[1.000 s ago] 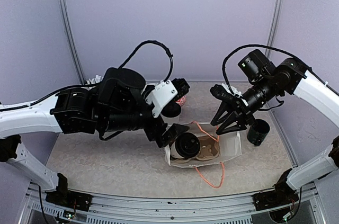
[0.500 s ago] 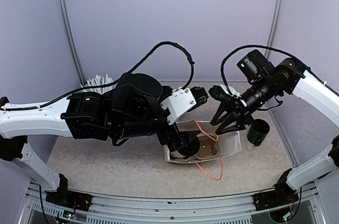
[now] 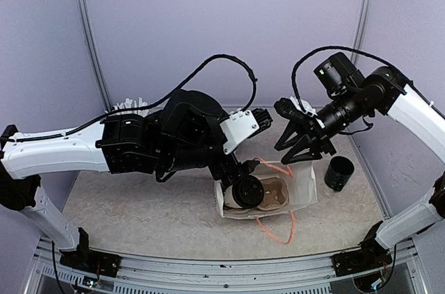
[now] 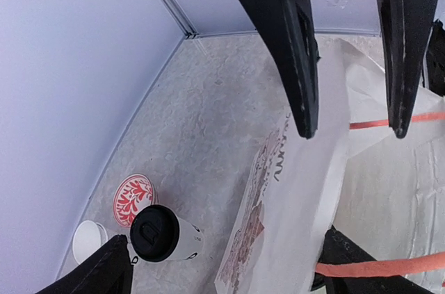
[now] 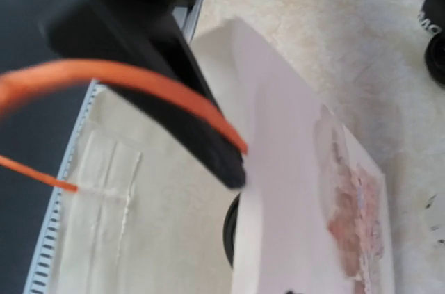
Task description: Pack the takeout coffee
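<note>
Toward the left, in the left wrist view, one takeout cup (image 4: 167,235) with its black lid (image 4: 152,233) is sitting on the tabletop (image 4: 208,134) near the wall, just beside a red-patterned disc (image 4: 133,199). Whether it is standing upright cannot be told. The left gripper (image 4: 351,131) is hovering over the rim of the white paper bag (image 4: 299,203), spread wide and holding nothing. In the top view a second cup (image 3: 247,191) is sitting in the cardboard carrier (image 3: 272,195) inside the bag. The right gripper (image 3: 300,155) is hanging over the bag's far rim, partway apart, with an orange handle (image 5: 125,75) lying across one finger and nothing seen pinched. A black pot (image 3: 338,174) is standing farthest right. The loose cup is probably going to handle as a thin-walled, easily dented thing, light if empty, sloshing if filled. Its smooth lid is likely offering a slippery, pop-off hold, so the paper wall just below the lid, stiffened by the rim, is looking like the safest place to grip gently.
</note>
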Available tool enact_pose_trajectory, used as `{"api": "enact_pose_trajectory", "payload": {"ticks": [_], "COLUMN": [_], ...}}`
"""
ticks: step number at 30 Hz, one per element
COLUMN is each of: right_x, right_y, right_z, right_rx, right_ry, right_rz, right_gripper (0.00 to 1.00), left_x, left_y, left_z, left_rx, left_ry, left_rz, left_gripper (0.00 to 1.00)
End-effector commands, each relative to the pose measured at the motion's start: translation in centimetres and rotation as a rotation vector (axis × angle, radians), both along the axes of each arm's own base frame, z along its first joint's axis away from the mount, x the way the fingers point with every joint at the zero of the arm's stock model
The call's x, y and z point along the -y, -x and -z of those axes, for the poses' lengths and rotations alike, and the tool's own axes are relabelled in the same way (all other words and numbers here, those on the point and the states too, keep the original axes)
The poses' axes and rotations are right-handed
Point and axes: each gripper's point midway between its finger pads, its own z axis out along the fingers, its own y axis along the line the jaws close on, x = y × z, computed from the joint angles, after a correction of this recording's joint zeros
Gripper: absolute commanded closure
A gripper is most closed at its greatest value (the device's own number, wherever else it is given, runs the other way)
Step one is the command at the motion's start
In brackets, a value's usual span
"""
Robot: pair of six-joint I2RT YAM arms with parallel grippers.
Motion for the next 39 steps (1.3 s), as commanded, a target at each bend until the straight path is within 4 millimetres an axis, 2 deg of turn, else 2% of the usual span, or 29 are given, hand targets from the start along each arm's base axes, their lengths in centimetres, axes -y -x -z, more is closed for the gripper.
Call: {"api": "enact_pose_trajectory", "payload": {"ticks": [1,5,9,14,18,24,33,39], "right_x": [0.5,1.9,3.7,5.2,5.1,4.6,4.2,4.0], "right_y": [-0.6,-2.9,-5.5,-9.5,-10.6,-10.8,-9.0,-7.9], "right_z": [-2.4,-4.0,-4.4,-3.4,-2.6,-2.4,-2.2,-2.0], "right_rx": [0.052,0.097,0.140,0.162,0.150,0.120,0.062,0.015], "right_ry": [-0.023,-0.054,-0.047,-0.025,-0.021,-0.039,-0.058,-0.066], "right_rz": [0.030,0.101,0.195,0.334,0.361,0.346,0.272,0.221], "right_gripper": [0.61,0.60,0.59,0.58,0.58,0.57,0.57,0.56], "left_x": [1.1,1.6,1.8,2.0,2.4,2.7,2.5,2.0], "left_y": [0.6,1.5,3.5,5.8,6.6,7.7,11.6,10.8], "left_z": [0.9,2.0,2.6,4.0,4.8,4.6,3.7,4.6], "left_rx": [-0.018,-0.039,-0.012,0.002,0.026,0.077,0.024,0.029], "left_ry": [-0.041,-0.061,-0.092,-0.146,-0.175,-0.177,-0.087,-0.099], "left_rz": [0.072,0.113,0.151,0.162,0.140,0.112,0.157,0.097], "left_gripper": [0.09,0.11,0.10,0.10,0.10,0.10,0.11,0.11]}}
